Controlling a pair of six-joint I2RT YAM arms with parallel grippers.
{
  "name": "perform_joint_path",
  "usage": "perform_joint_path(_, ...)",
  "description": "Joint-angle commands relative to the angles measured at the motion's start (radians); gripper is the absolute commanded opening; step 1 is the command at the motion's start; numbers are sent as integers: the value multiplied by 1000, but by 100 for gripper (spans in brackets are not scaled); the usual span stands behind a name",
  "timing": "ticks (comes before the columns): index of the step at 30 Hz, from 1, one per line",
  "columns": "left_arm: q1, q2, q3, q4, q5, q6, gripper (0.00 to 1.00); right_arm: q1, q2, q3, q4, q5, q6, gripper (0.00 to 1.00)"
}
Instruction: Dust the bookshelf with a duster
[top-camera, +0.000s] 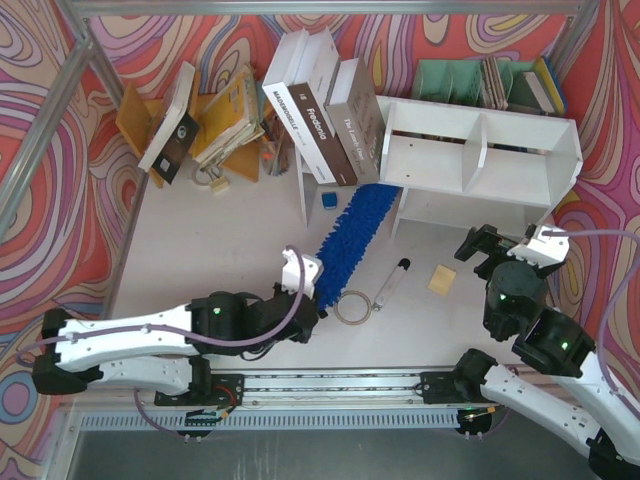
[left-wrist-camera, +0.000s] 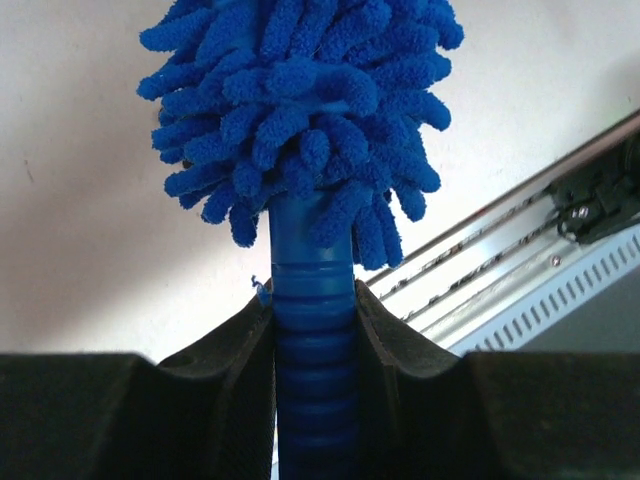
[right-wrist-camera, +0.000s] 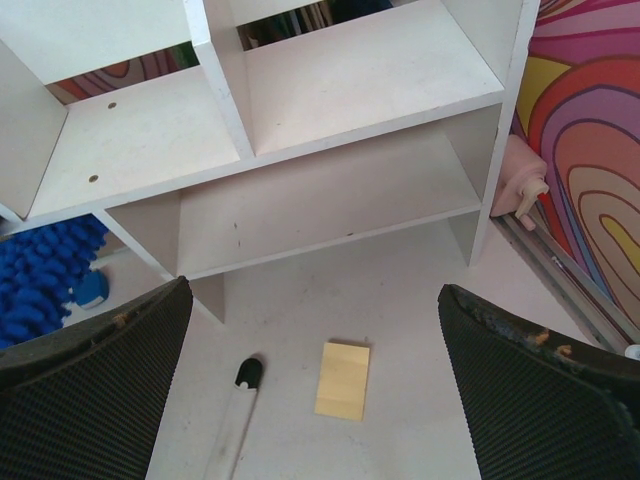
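1. My left gripper (left-wrist-camera: 314, 310) is clamped narrow on the duster's (left-wrist-camera: 300, 130) ribbed handle. The pads press it on both sides, and the handle's lower end is cut off at the bottom of the wrist view.
2. From above, the left gripper (top-camera: 303, 297) covers the handle, so only the shaggy head of the duster (top-camera: 355, 235) shows.
3. The head is held over the table, angled up toward the left end of the bookshelf (top-camera: 480, 150). I cannot tell whether its far tip touches the shelf or runs under it.
4. My right gripper (right-wrist-camera: 312, 295) stands wide with nothing between the fingers. It hangs high in front of the bookshelf (right-wrist-camera: 350, 90).
5. From above, the right gripper (top-camera: 510, 245) sits near the shelf's right end, and part of that end is hidden behind it.
6. In the right wrist view the duster is only a blue patch cut off at the left edge.
7. A marker (right-wrist-camera: 235, 420) and a yellow pad (right-wrist-camera: 343, 379) lie on the table between the fingers. The marker's lower end is out of frame.
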Motion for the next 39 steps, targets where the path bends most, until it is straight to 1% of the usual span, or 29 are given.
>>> perform_joint_path(1, -43, -99, -65, -52, 40, -15, 0, 7, 20, -2, 2, 25, 0, 99)
perform_joint_path(6, -90, -151, -80, -165, 23, -56, 0, 7, 17, -3, 1, 7, 20, 99)
perform_joint_path(9, -127, -160, -64, -224, -16, -63, 0, 7, 13, 11, -13, -43, 80, 99)
perform_joint_path(11, -153, -161, -52, -259, -54, -68, 0, 7, 29, 49, -80, -96, 205, 98)
perform_joint_path(16, -192, -173, -52, -291, -135, -53, 0, 7, 122, 65, -107, -194, 400, 99)
perform_joint_path(19, -207, -184, -56, -300, -187, -35, 0, 7, 175, 33, -75, -267, 501, 99)
perform_joint_path(23, -231, -202, -53, -294, -267, 5, 0, 7, 189, -52, 54, -350, 604, 99)
perform_joint_path(28, -238, -222, -43, -328, -310, 37, 0, 7, 228, -113, 237, -429, 636, 99)
perform_joint_path(32, -238, -261, -46, -351, -297, 43, 0, 7, 267, -147, 374, -472, 657, 99)
perform_joint_path(34, -238, -283, -45, -365, -283, 47, 0, 7, 291, -143, 390, -479, 677, 99)
perform_joint_path(39, -238, -316, -15, -434, -219, 56, 0, 7, 327, -107, 353, -440, 722, 99)
